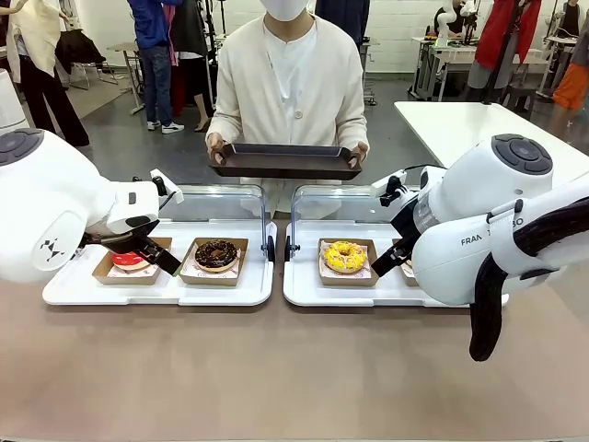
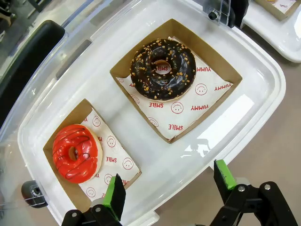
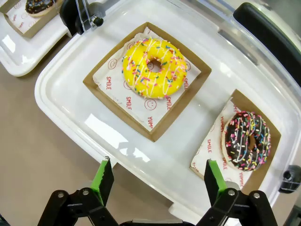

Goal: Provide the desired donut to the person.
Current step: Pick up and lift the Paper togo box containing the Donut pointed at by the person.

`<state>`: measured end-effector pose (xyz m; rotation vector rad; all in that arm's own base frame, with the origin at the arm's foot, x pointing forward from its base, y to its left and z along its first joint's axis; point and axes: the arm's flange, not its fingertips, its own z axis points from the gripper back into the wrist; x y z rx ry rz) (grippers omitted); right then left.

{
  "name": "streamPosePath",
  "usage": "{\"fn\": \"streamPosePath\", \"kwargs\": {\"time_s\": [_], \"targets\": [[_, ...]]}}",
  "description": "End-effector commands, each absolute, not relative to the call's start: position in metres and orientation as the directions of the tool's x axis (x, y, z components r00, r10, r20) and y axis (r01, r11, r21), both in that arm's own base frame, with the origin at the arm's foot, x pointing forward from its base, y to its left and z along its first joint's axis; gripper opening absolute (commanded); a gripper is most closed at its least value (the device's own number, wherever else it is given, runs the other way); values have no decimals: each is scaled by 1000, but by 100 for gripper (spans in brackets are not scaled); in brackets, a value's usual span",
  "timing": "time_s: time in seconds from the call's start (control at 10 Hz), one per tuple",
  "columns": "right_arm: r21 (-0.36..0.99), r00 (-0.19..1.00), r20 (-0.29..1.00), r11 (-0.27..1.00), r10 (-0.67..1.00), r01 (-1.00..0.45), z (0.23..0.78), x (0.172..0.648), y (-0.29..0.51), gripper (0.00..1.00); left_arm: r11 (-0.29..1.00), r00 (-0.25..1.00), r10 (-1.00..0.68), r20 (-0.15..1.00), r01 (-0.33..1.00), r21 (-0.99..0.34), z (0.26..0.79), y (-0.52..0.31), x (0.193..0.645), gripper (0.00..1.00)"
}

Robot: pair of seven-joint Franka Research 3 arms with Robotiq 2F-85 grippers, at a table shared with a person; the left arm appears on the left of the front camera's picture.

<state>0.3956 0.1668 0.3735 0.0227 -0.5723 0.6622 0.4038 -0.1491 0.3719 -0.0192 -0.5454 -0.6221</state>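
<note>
Yellow-glazed, sprinkle-strewn donut [image 3: 154, 68] in cardboard box [image 3: 155, 134]; left gripper [image 2: 169, 181] and right gripper [image 3: 158, 174] both agape.

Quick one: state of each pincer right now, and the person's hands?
Left pincer: open, holding nothing.
Right pincer: open, holding nothing.
Person's hands: holding a dark tray.

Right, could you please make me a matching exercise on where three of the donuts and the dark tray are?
Things:
1. red donut
2. nut-topped chocolate donut
3. yellow donut
4. dark tray

Places:
A. held by the person
B. left white tray, end nearer the middle
C. right white tray
D. left white tray, outer end

Pairs: 1-D, 2-B, 3-C, 4-A
</note>
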Motion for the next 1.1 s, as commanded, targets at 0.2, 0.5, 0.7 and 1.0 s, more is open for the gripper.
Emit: {"fn": "streamPosePath", "kwargs": {"time_s": [0.2, 0.5, 0.7, 1.0], "targets": [[-181, 647, 503, 802, 573, -570, 425, 394, 161, 100, 808, 667, -567, 483, 563, 172, 432, -142, 403, 100], [-147, 672, 477, 805, 567, -575, 521, 394, 151, 100, 808, 681, -566, 465, 571, 147, 516, -139, 406, 100], [-148, 672, 468, 800, 575, -581, 588, 392, 150, 100, 811, 687, -567, 455, 563, 160, 561, -134, 401, 100], [-164, 695, 431, 807, 576, -568, 627, 387, 153, 100, 834, 690, -535, 487, 525, 172, 607, -118, 386, 100]]}}
